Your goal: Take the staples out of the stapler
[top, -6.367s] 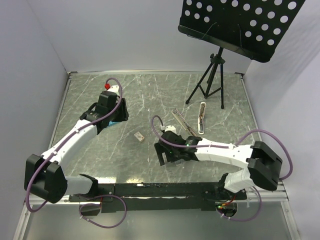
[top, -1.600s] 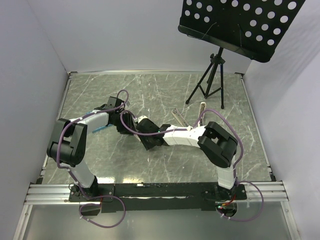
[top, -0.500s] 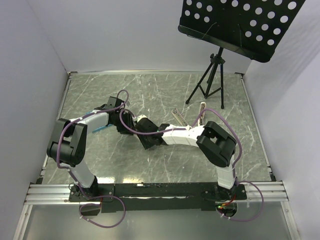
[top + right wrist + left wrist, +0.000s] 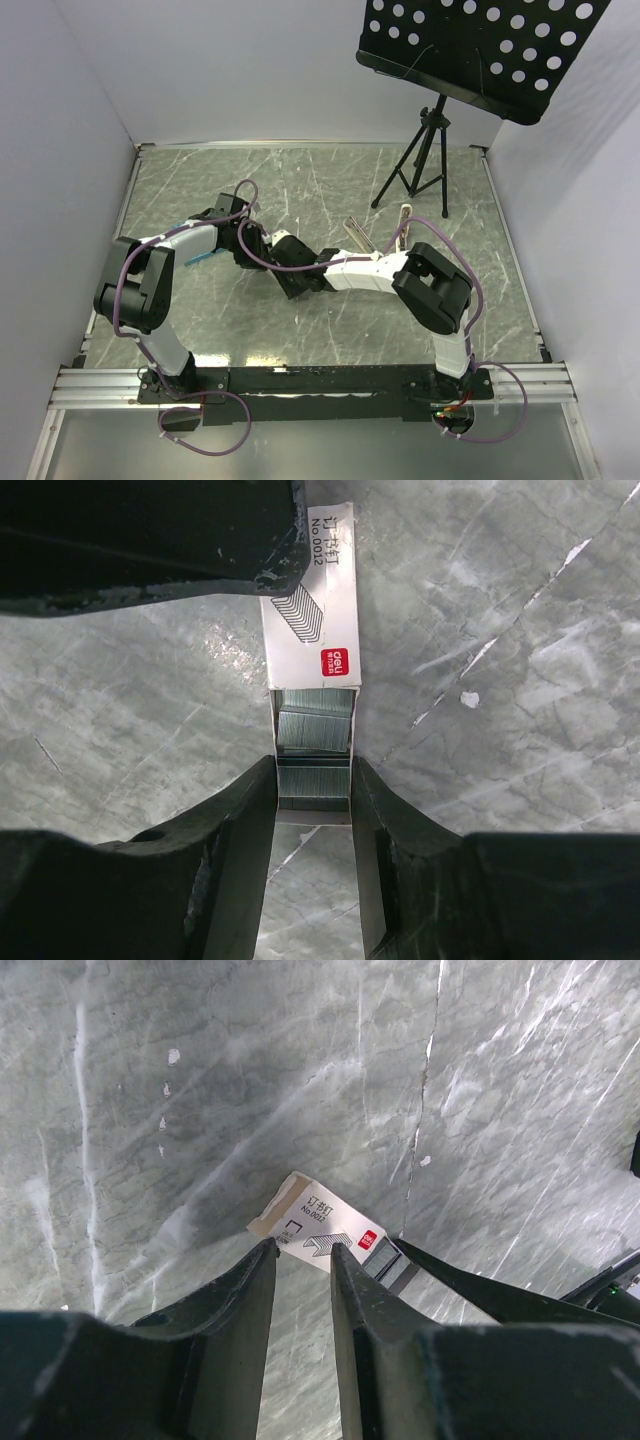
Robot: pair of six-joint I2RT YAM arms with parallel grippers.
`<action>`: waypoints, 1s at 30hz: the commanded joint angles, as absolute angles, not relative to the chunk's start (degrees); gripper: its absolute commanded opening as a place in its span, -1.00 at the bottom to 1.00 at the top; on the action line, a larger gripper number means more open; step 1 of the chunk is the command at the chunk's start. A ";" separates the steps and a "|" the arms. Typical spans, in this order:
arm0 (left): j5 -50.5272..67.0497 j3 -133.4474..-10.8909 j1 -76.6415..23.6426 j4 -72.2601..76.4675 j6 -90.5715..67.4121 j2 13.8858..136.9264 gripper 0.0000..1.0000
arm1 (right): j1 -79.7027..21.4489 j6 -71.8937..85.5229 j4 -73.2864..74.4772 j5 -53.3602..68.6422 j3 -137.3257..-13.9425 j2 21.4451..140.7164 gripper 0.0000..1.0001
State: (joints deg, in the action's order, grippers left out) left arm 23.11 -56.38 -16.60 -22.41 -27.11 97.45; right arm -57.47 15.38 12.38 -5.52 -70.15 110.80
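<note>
Stapler [image 4: 404,218] is lying opened on the grey marble-patterned table [image 4: 300,175], toward its far right. Its white shell and silvery channel [image 4: 353,228] are splaying apart just beyond the right arm [image 4: 375,270], which is hiding their near ends. A black music stand [image 4: 425,150] is standing on its tripod at the table's far right, its feet near the stapler. Both arms are bending inward, the left arm [image 4: 185,242] coming in from the left. Their hands are facing each other near the table's middle, to the left of the stapler, at a small staple box [image 4: 320,1222]. The left hand [image 4: 302,1250] is holding its fingers a narrow gap apart, tips sitting over the long edge of the box's white printed sleeve [image 4: 318,590]; whether they are gripping it cannot be told. The right hand [image 4: 312,770] is pinching the tray [image 4: 312,817] that is sticking out of the sleeve's end, one finger on each side wall. Grey strips [image 4: 313,735] of staples are lying packed in the exposed tray.
</note>
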 commanded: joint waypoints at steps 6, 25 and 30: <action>24.96 -58.18 -17.31 -23.11 -26.19 97.12 -0.31 | -56.34 12.83 9.49 -8.35 -68.82 111.53 -0.10; 16.09 -58.71 -18.02 -24.87 -27.60 94.04 -0.24 | -55.46 14.24 6.68 -8.08 -62.05 104.42 0.12; 15.03 -58.97 -18.02 -25.05 -27.86 93.69 -0.17 | -56.07 14.68 6.77 -8.61 -62.58 105.64 0.18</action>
